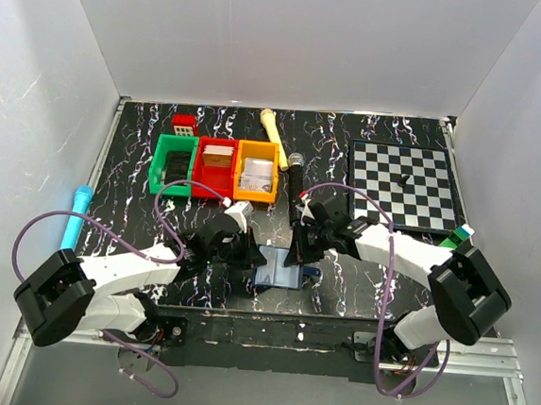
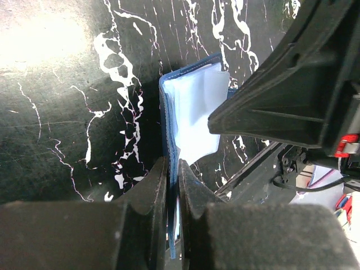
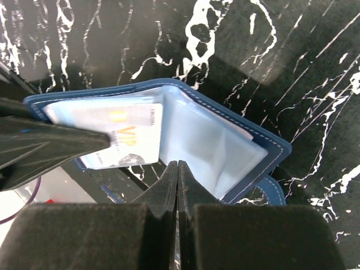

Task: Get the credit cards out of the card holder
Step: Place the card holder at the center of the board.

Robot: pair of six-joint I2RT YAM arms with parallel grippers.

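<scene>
The navy-blue card holder [image 1: 279,268] lies open on the black marbled table between my two grippers. My left gripper [image 2: 173,174] is shut on the edge of one of its flaps [image 2: 169,129]. In the right wrist view the card holder [image 3: 264,140] shows its pale inner faces, and a whitish credit card [image 3: 132,135] printed "VIP" sits on the left half. The left gripper's finger [image 3: 50,146] partly covers that card. My right gripper [image 3: 178,169] is shut, with its tips at the near edge of the pale inner face by the fold. Nothing shows between its jaws.
Green [image 1: 172,164], red [image 1: 215,164] and orange [image 1: 257,170] bins stand behind the card holder. A black microphone [image 1: 295,171] and a yellow handle [image 1: 273,127] lie near them. A chessboard [image 1: 405,184] is at the back right, a thick blue cylinder [image 1: 75,216] at the left.
</scene>
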